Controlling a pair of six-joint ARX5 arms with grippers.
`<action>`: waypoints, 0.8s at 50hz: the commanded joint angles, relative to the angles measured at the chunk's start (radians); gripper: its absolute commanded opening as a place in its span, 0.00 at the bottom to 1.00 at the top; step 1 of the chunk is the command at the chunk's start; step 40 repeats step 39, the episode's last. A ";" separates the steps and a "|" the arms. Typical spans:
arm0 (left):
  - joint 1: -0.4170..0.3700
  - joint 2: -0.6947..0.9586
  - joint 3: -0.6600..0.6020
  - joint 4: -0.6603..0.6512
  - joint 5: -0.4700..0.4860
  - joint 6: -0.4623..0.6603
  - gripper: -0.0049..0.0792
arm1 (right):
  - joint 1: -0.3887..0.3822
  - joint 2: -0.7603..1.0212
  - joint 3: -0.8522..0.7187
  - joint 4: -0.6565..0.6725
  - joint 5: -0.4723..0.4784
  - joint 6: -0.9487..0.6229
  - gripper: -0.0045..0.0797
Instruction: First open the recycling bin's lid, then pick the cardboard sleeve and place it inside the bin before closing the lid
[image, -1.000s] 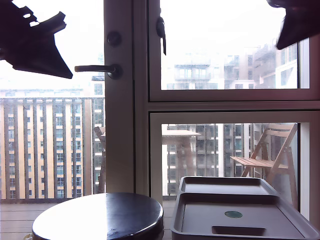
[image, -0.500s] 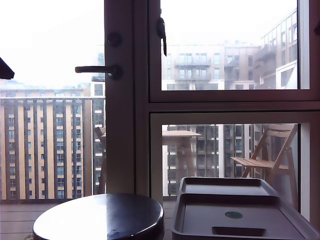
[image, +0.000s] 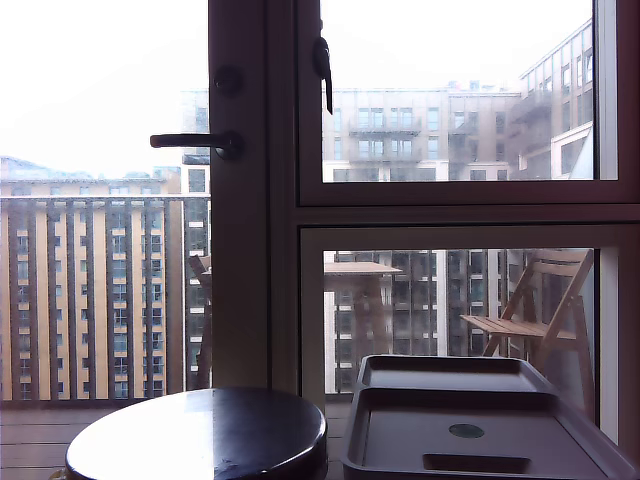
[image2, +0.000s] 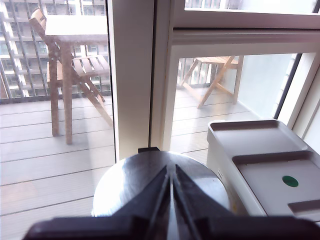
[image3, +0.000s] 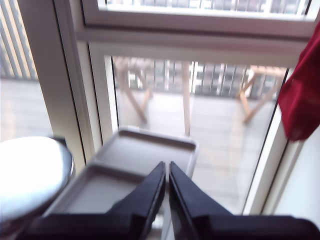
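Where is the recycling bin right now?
The recycling bin sits at the exterior view's lower right, lid closed, just beside the round dark table, below the window.

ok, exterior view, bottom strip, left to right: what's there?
Round dark table → grey lid of the recycling bin, shut, with its green mark above the slot handle. No gripper shows in this view, and no cardboard sleeve in any view.
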 joint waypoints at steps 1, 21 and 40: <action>0.002 -0.037 -0.055 0.000 0.000 -0.008 0.03 | -0.002 -0.037 -0.016 0.001 -0.004 0.008 0.04; 0.001 -0.299 -0.075 -0.158 0.004 -0.027 0.03 | -0.001 -0.201 -0.015 -0.126 -0.003 0.101 0.04; 0.001 -0.312 -0.075 -0.340 0.004 -0.027 0.03 | -0.001 -0.201 -0.016 -0.388 -0.003 0.101 0.04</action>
